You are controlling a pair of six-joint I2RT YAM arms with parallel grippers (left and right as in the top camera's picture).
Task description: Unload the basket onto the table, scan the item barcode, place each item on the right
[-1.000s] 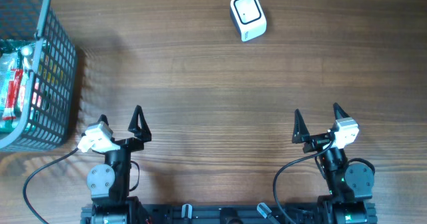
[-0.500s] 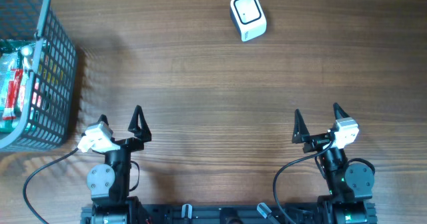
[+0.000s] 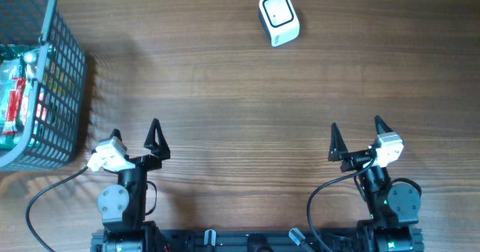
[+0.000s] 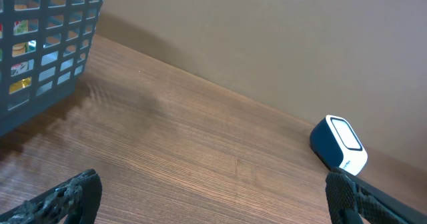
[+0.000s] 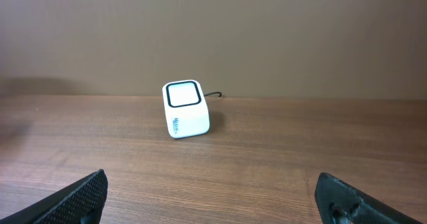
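The white barcode scanner (image 3: 278, 18) with its dark-rimmed window stands at the far middle of the wooden table; it also shows in the left wrist view (image 4: 339, 145) and the right wrist view (image 5: 185, 109). Colourful packaged items (image 3: 15, 94) lie inside the grey mesh basket (image 3: 64, 72) at the far left; no barcode can be made out. My left gripper (image 3: 135, 130) (image 4: 213, 187) is open and empty near the front edge, right of the basket. My right gripper (image 3: 356, 124) (image 5: 212, 184) is open and empty at the front right, facing the scanner.
The basket wall (image 4: 47, 44) fills the upper left of the left wrist view. A thin cable runs from behind the scanner. Bare wood lies between both grippers and the scanner. Black cables trail from the cameras on both grippers at the front edge.
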